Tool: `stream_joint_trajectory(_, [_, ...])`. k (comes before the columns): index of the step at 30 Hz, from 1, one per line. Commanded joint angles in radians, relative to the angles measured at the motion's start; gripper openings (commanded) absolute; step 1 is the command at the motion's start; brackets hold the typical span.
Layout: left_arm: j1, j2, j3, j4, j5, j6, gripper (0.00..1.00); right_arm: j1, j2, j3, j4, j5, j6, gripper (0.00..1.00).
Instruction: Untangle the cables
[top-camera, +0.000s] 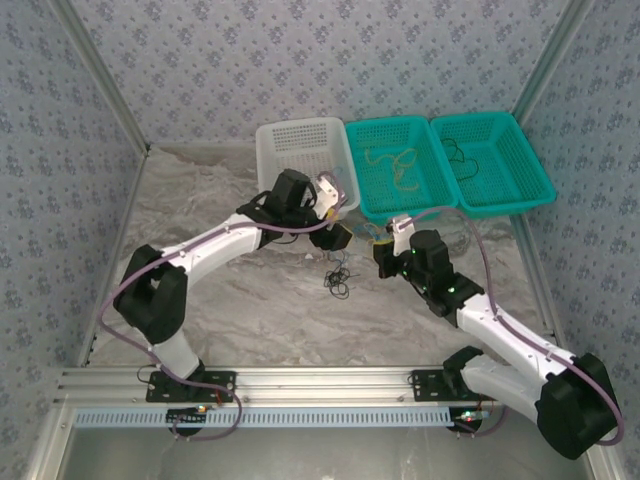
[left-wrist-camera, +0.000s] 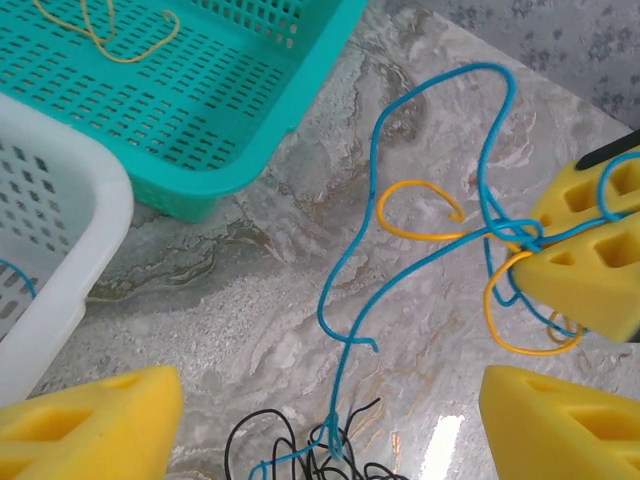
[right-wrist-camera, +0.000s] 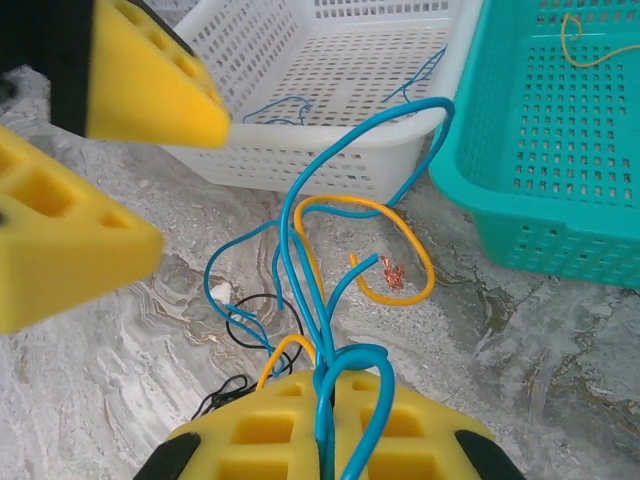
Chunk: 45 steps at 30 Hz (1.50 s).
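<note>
Several cables (left-wrist-camera: 505, 233), blue, yellow and black, tangled on the table (top-camera: 220, 300) just near the white basket (top-camera: 300, 126). Black strands cut off at frame edge; blue ends hidden inside my right claw (right-wrist-camera: 325, 385), pinched tight. Left claw (left-wrist-camera: 325, 425) spread, empty. Both arms reach inward, almost meeting.

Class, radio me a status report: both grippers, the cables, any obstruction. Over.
Left gripper open, empty. Right gripper shut on thin blue cord. Thin yellow cord, thin black cord tangled in it. White perforated plastic basket close behind.
</note>
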Motion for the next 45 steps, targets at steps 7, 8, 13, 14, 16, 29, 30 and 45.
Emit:
stream_joint_trajectory(7, [-0.004,0.075,0.018,0.054,0.097,0.024,0.75,-0.009,-0.018,0.011,0.022,-0.034,-0.017,0.0])
stream_joint_trajectory(8, [-0.005,0.082,0.015,0.064,0.092,0.019,0.74,-0.007,-0.019,0.01,0.025,-0.037,-0.017,0.0])
stream_joint_trajectory(13, [-0.005,0.117,0.0,0.108,0.084,-0.007,0.59,-0.012,-0.031,0.011,0.025,-0.037,-0.008,0.0])
stream_joint_trajectory(14, [-0.005,0.119,-0.007,0.119,0.076,-0.013,0.51,-0.012,-0.035,0.007,0.026,-0.035,-0.004,0.0])
stream_joint_trajectory(16, [-0.004,0.113,-0.035,0.16,0.034,-0.031,0.28,-0.017,-0.044,-0.004,0.022,-0.031,0.006,0.0])
stream_joint_trajectory(29, [0.017,-0.025,-0.069,0.225,0.0,-0.166,0.0,-0.083,0.052,-0.011,-0.152,0.039,0.229,0.61])
stream_joint_trajectory(30, [0.017,-0.027,-0.071,0.226,-0.006,-0.167,0.0,-0.091,0.069,-0.008,-0.157,0.03,0.26,0.62])
stream_joint_trajectory(45, [0.027,-0.024,-0.036,0.223,-0.053,-0.35,0.0,-0.012,0.257,-0.003,0.166,-0.105,0.302,0.78])
